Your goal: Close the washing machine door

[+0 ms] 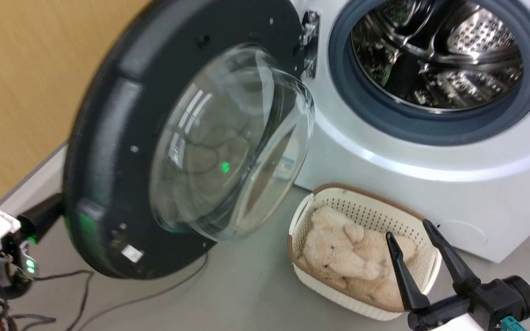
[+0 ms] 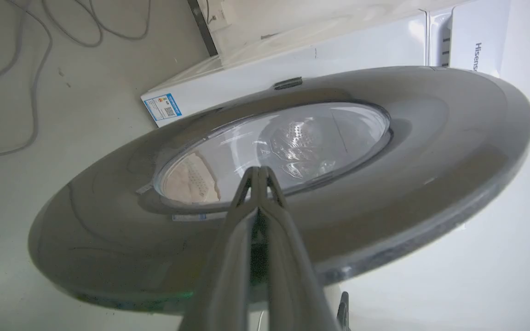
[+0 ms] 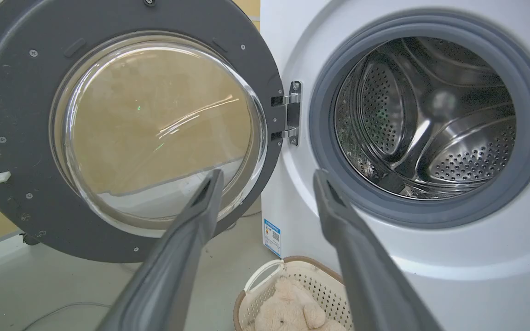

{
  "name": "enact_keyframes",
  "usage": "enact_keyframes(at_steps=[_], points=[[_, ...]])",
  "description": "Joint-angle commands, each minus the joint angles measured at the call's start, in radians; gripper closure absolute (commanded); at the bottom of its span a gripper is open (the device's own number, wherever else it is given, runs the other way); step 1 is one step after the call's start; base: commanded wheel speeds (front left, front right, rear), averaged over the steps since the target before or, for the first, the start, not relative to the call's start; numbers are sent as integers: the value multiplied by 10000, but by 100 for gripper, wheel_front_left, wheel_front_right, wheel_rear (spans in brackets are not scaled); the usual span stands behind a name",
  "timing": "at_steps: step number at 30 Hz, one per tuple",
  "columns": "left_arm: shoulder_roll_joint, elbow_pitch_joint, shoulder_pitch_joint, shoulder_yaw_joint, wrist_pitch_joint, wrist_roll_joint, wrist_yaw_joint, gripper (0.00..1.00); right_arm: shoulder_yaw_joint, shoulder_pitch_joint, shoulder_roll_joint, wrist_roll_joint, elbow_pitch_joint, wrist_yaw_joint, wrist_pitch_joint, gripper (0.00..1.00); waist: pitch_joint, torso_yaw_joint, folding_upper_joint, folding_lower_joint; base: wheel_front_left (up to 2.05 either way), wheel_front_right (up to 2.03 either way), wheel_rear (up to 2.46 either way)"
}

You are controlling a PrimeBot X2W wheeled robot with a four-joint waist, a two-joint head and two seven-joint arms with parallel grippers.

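Left hand [image 2: 259,171] pinched shut in front of the door's [image 2: 430,151] outer face.

The two fingers [image 2: 228,257] rise from the bottom edge with their tips pressed together, lying over the lower rim of the glass [image 2: 292,138]; whether they touch it cannot be told. The door is a glossy grey disc, tilted across the frame, with a small dark tab [image 2: 288,83] at its far edge. Through the glass show bright metal glints and a pale beige patch with rows of holes. Behind stands the white washer [image 2: 338,50], with a blue sticker [image 2: 161,106] at one corner and the word Hisense on a panel. Grey cables [image 2: 34,101] loop over the floor [image 2: 85,138] at the upper left.
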Motion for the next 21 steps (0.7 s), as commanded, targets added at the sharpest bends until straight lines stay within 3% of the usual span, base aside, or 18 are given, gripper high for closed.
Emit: enact_keyframes(at_steps=[1,11,21], points=[[-157,-216,209,-43,189,-155,48,100,-32,1,52,95,60,8,-46,0,-166,-49,0,0,0,0,0],[-1003,-2355,1646,-1118,1746,-475,295,100,-325,256,172,122,236,8,-46,0,-718,-596,0,0,0,0,0],[-2173,-3785,3031,-2143,1967,-1033,338,100,-436,261,192,76,226,8,-46,0,-708,-2066,0,0,0,0,0]])
